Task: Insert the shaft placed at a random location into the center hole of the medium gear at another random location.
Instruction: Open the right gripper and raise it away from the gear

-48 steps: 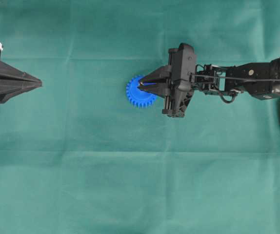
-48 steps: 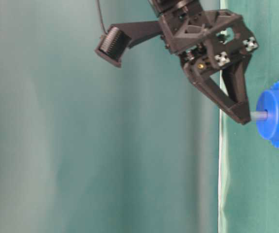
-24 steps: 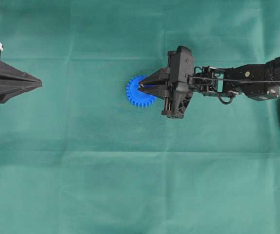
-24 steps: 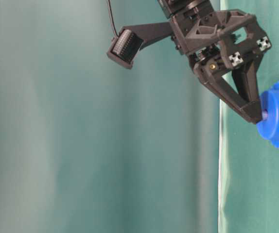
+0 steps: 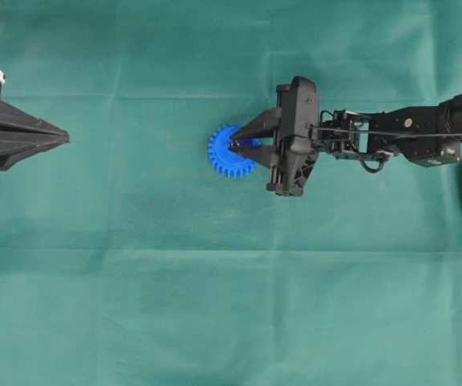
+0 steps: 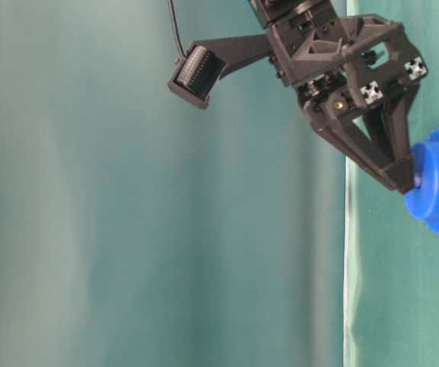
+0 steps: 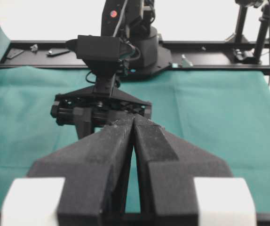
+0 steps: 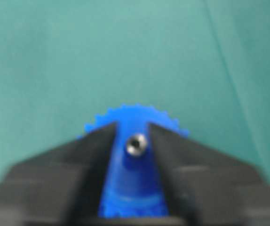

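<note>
While the blue gear (image 5: 232, 151) lies flat on the green cloth (image 5: 215, 305) a little above the middle of the overhead view, the right claw (image 5: 233, 145) sits directly over it, its black fingers (image 8: 78, 155) pointing down at the gear's raised hub. In the right wrist view the two fingers stand apart, one on each side of the hub, with a clear strip of blue between each finger and the pin (image 8: 136, 144). The pin shows there as a small silvery round end sitting in the hole (image 8: 136, 144) at the middle of the gear, and neither finger touches it. So the right claw is spread and pinches nothing. From the table-level view the fingertips (image 6: 403, 180) reach right to the face of the hub, and the pin itself cannot be made out there; whether the tips touch the plastic cannot be told.

The left claw (image 5: 63, 138) rests at the left edge of the overhead view, well apart from the gear. Its two long black fingers (image 7: 107, 155) meet only at the tips, as the left wrist view shows, with nothing between them. The right arm (image 5: 408, 133) stretches in from the right edge of the cloth.
</note>
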`<state>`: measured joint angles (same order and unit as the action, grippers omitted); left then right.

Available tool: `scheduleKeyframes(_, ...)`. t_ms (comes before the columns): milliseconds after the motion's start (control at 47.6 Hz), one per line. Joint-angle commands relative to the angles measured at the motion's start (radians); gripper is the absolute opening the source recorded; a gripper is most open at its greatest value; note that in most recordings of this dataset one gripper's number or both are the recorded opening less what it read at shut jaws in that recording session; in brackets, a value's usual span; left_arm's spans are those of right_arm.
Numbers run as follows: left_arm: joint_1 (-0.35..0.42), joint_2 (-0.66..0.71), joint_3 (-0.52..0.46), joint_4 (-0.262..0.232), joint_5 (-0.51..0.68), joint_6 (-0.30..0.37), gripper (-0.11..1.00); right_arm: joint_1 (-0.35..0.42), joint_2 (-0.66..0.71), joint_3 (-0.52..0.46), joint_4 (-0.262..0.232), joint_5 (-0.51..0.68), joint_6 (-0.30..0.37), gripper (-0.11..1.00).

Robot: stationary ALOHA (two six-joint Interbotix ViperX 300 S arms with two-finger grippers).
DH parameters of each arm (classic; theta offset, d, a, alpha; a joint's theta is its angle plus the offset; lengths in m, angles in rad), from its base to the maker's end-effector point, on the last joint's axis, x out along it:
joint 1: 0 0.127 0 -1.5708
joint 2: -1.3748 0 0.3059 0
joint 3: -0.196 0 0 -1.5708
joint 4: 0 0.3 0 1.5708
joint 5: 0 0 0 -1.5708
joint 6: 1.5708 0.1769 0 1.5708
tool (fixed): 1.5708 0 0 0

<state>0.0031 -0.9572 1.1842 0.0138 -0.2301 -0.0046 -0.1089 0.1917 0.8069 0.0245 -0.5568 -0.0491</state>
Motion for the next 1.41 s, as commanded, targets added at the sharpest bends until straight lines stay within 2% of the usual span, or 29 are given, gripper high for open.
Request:
scheduleKeyframes(0, 0.002, 0.008, -0.014, 0.003, -0.006, -0.002, 0.0, 0.003, -0.014, -0.015, -0.002, -0.002, -0.009, 0.57)
scheduleKeyframes(84, 0.002, 0.008, -0.014, 0.002, -0.005, -0.002, 0.0, 0.006, -0.014, -0.015, -0.002, -0.002, -0.012, 0.82)
scheduleKeyframes(147, 0.002, 0.008, -0.014, 0.002, -0.005, -0.002, 0.0, 0.006, -0.017, -0.015, -0.002, -0.002, -0.012, 0.93)
scheduleKeyframes(294, 0.002, 0.008, -0.014, 0.003, -0.006, -0.002, 0.0, 0.006, -0.043, -0.011, -0.002, 0.002, -0.012, 0.84)
scheduleKeyframes(672, 0.002, 0.006, -0.015, 0.002, -0.006, -0.002, 0.0, 0.006, -0.184, 0.011, -0.002, 0.072, -0.015, 0.86)
scheduleKeyframes(1386, 0.002, 0.008, -0.015, 0.002, -0.005, -0.002, 0.0, 0.006, -0.252, 0.095, 0.002, 0.066, -0.011, 0.86)
